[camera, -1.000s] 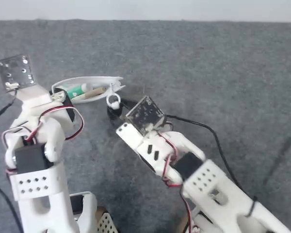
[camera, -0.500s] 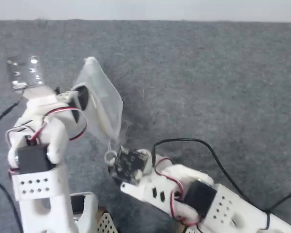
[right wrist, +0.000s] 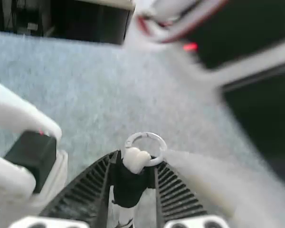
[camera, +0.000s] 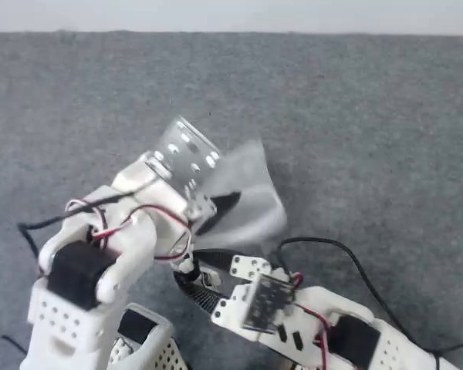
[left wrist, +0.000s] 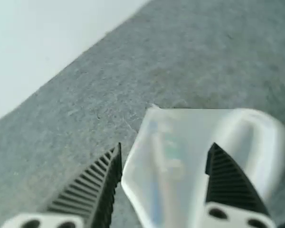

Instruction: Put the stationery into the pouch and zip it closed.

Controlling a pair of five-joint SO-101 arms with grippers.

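Since the earlier frame the left arm [camera: 92,262] has swung in from the worktop's edge toward its middle, carrying the pouch [camera: 243,196] with it, and the right arm [camera: 324,331] has drawn back to just below the pouch.

The pouch is soft, translucent, milky plastic with rounded corners, lifted off the worktop [camera: 370,116]. The left end effector [left wrist: 165,147] is releasing it: the pouch fills the gap between the two black ribbed fingers [left wrist: 109,183]. A blurred blue-green streak [left wrist: 156,142] shows through its wall, too smeared to name.

At the pouch's lower corner the right end effector [right wrist: 135,166] is clenched on the zip pull [right wrist: 135,157], a small white knob with a thin ring, set on a black tab between the serrated pads.

Both arms are white moulded plastic with perforated brackets and loose red and black wires.

The worktop is covered in a grey, felt-like mat with a short nap. Beyond the pouch a pale, plain wall [camera: 231,15] meets its far edge.
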